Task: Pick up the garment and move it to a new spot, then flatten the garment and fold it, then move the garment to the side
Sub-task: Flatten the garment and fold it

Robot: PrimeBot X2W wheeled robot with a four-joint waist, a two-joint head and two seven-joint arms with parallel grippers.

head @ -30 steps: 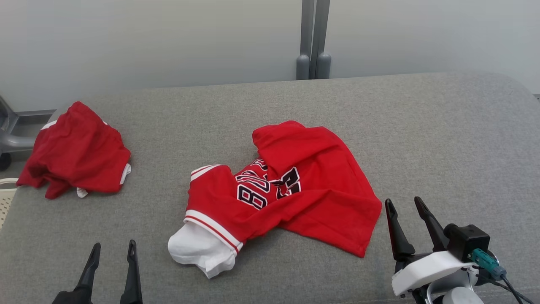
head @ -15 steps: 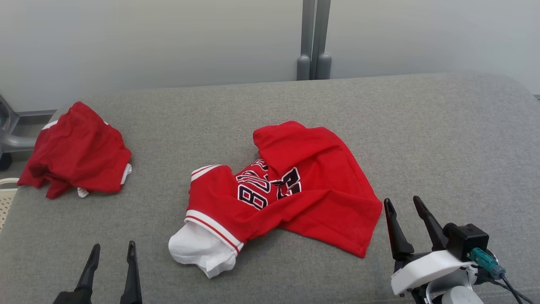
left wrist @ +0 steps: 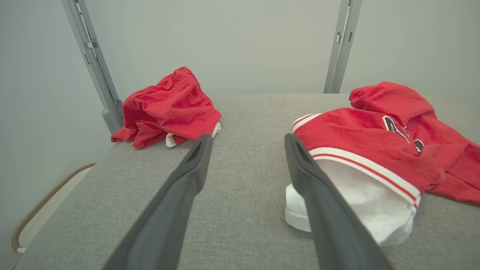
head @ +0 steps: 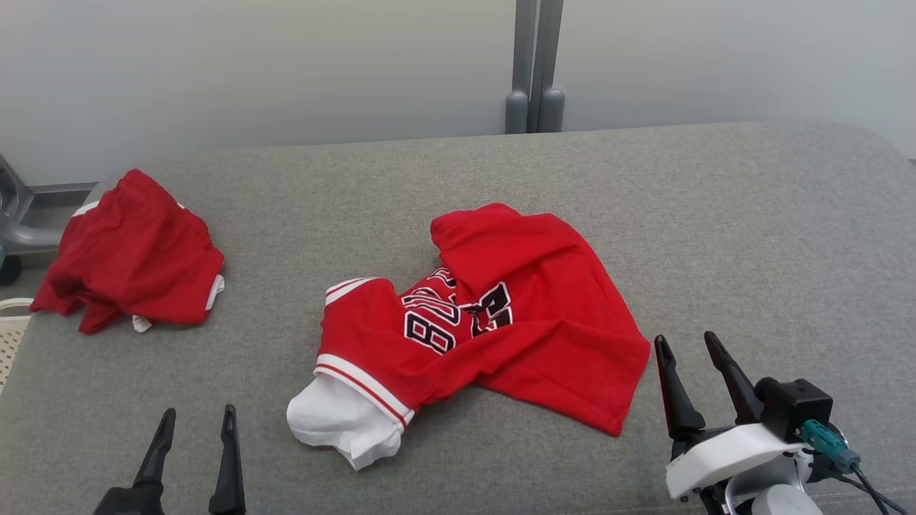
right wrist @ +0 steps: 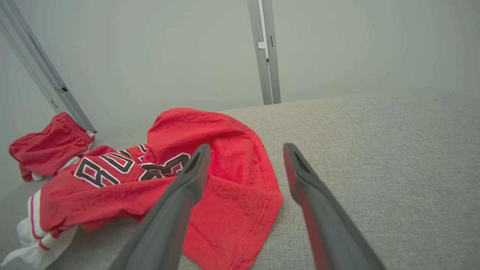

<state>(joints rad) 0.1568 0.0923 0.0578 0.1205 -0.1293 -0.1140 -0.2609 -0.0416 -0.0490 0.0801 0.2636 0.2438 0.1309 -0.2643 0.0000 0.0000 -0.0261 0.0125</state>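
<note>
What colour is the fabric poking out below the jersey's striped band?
White fabric; clearest in the left wrist view.

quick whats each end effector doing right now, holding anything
left end effector: open, holding nothing
right end effector: open, holding nothing, close to the red jersey

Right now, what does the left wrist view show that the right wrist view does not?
Left wrist view: the open left gripper and a beige curved rim beside the grey table. Right wrist view: the open right gripper and the stitched hem corner of the red jersey. Both: that crumpled red jersey, the red shorts and the grey table.
</note>
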